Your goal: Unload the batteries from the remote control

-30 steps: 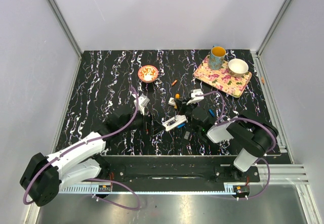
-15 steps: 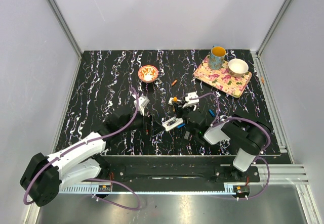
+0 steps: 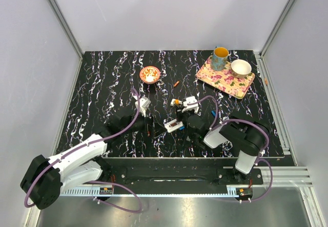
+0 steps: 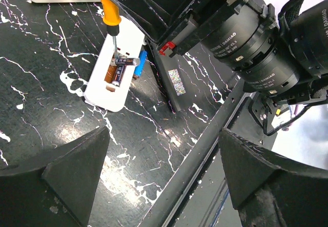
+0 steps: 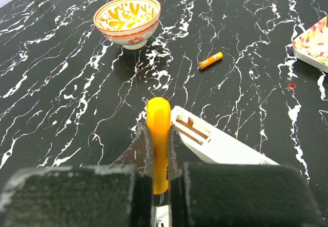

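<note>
- Black marbled table [image 3: 102, 83], underneath everything.
- Left gripper [image 4: 164, 140]: low over the near middle of the table, just left of the near remote. Fingers [image 4: 66, 170] spread wide, nothing between them.
- Right gripper [image 5: 160, 158]: above the near remote, clamped tight on the screwdriver's handle.
- Flowered tray [image 3: 225, 79] at the far right, carrying a mug [image 3: 220, 58] and a white bowl [image 3: 240, 67].
- Patterned bowl [image 5: 128, 18]: far and left of centre, standing alone on the table.
- Near remote [image 4: 110, 83]: white, lying flat, back side up, battery compartment uncovered.
- Far remote [image 5: 220, 145]: white, just beyond the near one, compartment likewise uncovered.
- Screwdriver [image 4: 110, 12]: orange handle up, metal tip down inside the near remote's compartment, at the end of the dark cell there.
- Batteries, two made out:
  - dark-cased battery [image 4: 123, 63], lying askew in the near remote's compartment, its silver end over the edge;
  - orange battery [image 5: 211, 60], loose on the table beyond the far remote, between patterned bowl and flowered tray.
- Small blue piece [image 4: 141, 64], touching the near remote's right side.
</note>
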